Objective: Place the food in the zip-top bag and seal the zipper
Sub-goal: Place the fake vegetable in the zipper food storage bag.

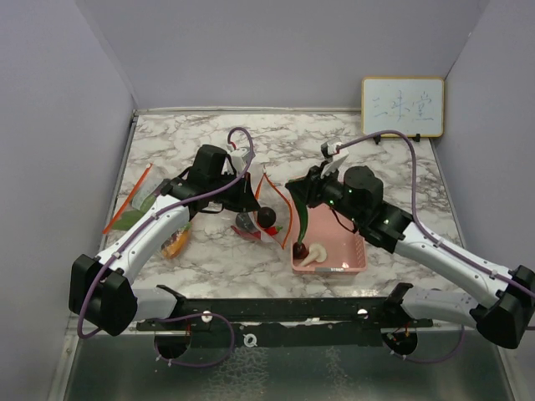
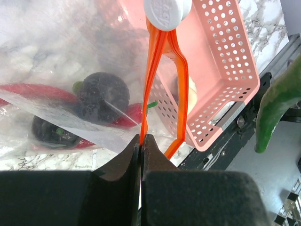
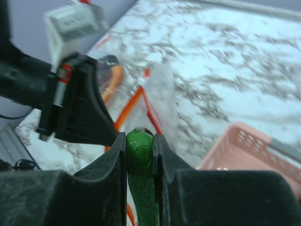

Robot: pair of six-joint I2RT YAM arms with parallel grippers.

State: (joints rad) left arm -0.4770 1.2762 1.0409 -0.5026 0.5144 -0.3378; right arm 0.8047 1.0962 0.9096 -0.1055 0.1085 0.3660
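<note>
Orange zipper strip (image 2: 149, 84) on the rim of the zip-top bag (image 2: 56, 52) is pinched between the pressed-together fingers (image 2: 113, 174) of the left gripper (image 2: 142, 141), with no gap showing between them beyond the thin plastic. From that pinch the strip runs straight away from the fingertips and splits into two bands, so the mouth stands open, and a round white cap (image 2: 167, 12) sits at its far end. To the left of these fingers, inside the clear bag, lie two dark round pieces (image 2: 101, 94) and a red chili (image 2: 28, 89). To their right stands the pink basket (image 2: 225, 70), close against the bag's rim. The right gripper (image 3: 139, 139) has its fingers (image 3: 110, 162) closed tight on a long green piece (image 3: 139, 153), which fills the narrow space between them and hangs down below them; in the top view its lower end hangs at the basket's near-left edge. Just beyond and left of the right fingertips are the black left gripper and the bag's orange rim. A white mushroom-like piece (image 1: 316, 253) lies in the basket, below the right fingers. A filled bread roll lies on the marble table (image 1: 401, 167), well behind the left fingers, beside that arm.
</note>
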